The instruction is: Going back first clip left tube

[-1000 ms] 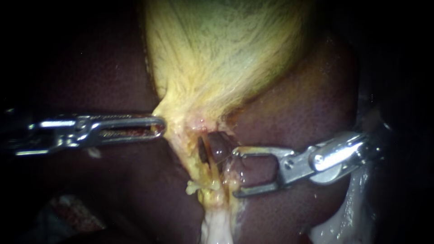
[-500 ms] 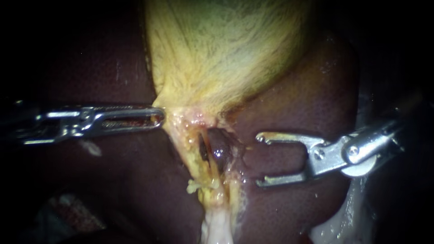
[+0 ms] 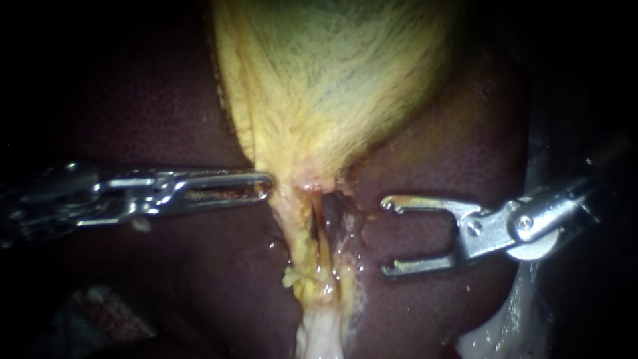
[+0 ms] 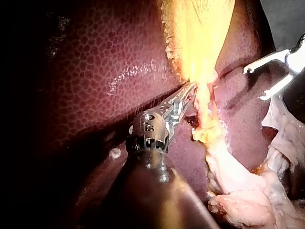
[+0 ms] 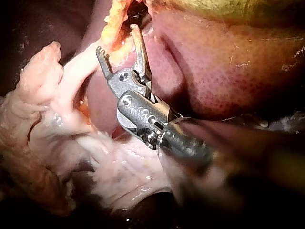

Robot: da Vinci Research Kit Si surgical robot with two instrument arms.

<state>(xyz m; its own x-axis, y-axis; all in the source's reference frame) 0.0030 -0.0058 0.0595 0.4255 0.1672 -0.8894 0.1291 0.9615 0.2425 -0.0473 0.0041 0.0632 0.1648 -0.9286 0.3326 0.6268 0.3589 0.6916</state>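
The yellow gallbladder (image 3: 332,80) hangs over the dark liver (image 3: 452,133) and narrows to a neck. From the neck, pale yellow tubes (image 3: 312,229) run down close together; a pale yellowish clip sits across the left one, low down. My left instrument (image 3: 268,183) lies level, its jaws shut on the tissue at the neck's left edge; the left wrist view shows this left instrument (image 4: 191,89) at the yellow tissue (image 4: 202,71). My right instrument (image 3: 385,234) stands to the right of the tubes, jaws open and empty. In its own view the right instrument (image 5: 118,40) gapes short of the tubes (image 5: 116,21).
Pale whitish tissue (image 3: 319,332) trails down below the tubes. More of this pale tissue (image 5: 57,114) lies beside and under the right instrument's shaft. Glistening liver surface (image 3: 412,312) surrounds the tubes on both sides. My right instrument (image 4: 255,83) shows far off in the left wrist view.
My right instrument has drawn back to the right, off the tubes, with its jaws open. My left instrument has shifted right with the neck tissue, and the gap between the tubes has narrowed.
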